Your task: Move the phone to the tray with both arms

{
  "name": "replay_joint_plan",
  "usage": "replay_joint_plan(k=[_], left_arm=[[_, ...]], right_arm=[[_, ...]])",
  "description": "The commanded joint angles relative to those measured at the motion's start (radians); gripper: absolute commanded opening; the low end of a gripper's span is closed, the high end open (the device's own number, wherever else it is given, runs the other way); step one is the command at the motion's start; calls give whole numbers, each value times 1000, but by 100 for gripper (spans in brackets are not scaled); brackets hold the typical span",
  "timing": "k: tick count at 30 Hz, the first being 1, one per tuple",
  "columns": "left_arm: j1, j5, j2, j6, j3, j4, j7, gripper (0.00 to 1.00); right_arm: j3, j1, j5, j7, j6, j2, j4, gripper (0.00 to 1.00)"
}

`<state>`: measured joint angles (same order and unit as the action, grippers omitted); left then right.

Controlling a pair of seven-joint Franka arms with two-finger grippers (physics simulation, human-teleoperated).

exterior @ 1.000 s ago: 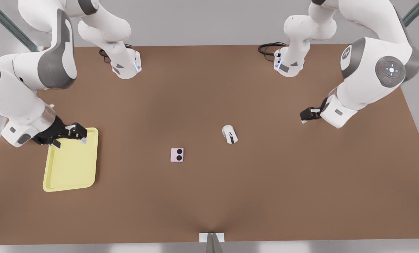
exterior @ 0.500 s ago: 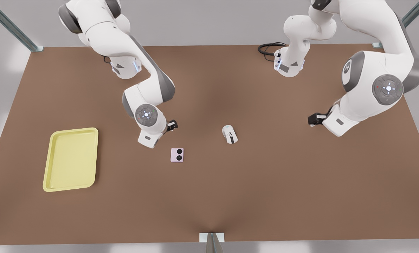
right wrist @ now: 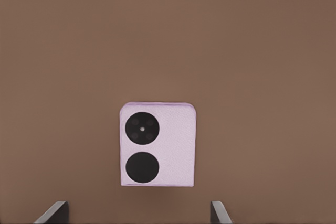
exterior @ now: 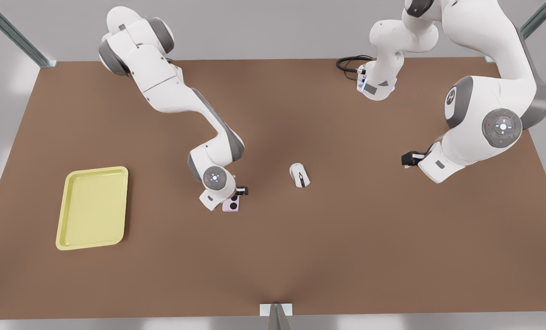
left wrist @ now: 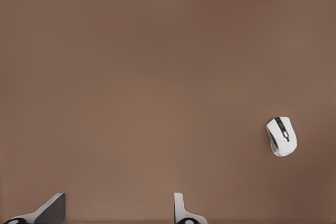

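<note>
The pale pink-lilac phone [exterior: 232, 206] lies flat on the brown table, partly covered by the wrist of the arm at the front view's left. That arm carries my right gripper [exterior: 236, 193]. In the right wrist view the phone [right wrist: 159, 144] sits just ahead of the right gripper [right wrist: 137, 213], whose fingers [right wrist: 53, 211] stand wide open and apart from it. The yellow tray [exterior: 92, 208] rests near the front view's left edge with nothing in it. My left gripper [exterior: 408, 159] hangs open at the front view's right, with its fingertips [left wrist: 51, 209] over bare table.
A white computer mouse [exterior: 299, 175] lies right of the phone in the front view, and the mouse [left wrist: 281, 136] is also seen from the left wrist. The two arm bases [exterior: 163, 87] stand at the table's far edge, with black cables [exterior: 348, 63] beside one.
The arm at the front view's left swung from over the tray across the table to just above the phone. The other arm shifted only slightly.
</note>
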<state>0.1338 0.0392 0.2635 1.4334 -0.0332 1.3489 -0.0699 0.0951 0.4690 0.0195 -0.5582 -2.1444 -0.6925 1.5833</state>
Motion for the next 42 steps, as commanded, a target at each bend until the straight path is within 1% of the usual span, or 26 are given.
replay_joint_plan(k=[1,9,14,18,21,23,26,33,34,35,38,42], left_arm=[[0,1,2,7,4,-1,61,100],[0,1,19,21,9,-1,61,100],[1,-1,25,21,18,-1,59,100],[1,1,28,22,18,-1,59,100],[1,1,34,22,18,-1,59,100],[1,1,34,25,18,-1,59,100],[0,1,40,30,22,-1,59,100],[0,1,51,32,22,-1,59,100],[0,1,51,32,22,-1,59,100],[0,1,51,39,22,-1,59,100],[1,1,51,44,29,-1,59,100],[0,1,51,44,29,-1,59,100]], right_arm=[[0,3,-1,-387,-117,-25,3,100],[-2,-4,-33,-253,-112,-32,7,100],[3,0,-119,-186,-117,-52,17,100],[5,-21,-119,-98,-120,-52,24,100],[12,-21,-116,-101,-129,-67,18,100],[41,-29,-108,-100,-167,-78,21,100],[58,-44,-107,-98,-169,-79,29,100],[60,-73,-105,-85,-166,-76,32,100],[60,-73,-105,-85,-166,-78,32,100],[60,-73,-105,-91,-166,-81,32,96],[60,-73,-105,-89,-167,-93,29,93],[61,-75,-105,-88,-166,-98,27,93]])
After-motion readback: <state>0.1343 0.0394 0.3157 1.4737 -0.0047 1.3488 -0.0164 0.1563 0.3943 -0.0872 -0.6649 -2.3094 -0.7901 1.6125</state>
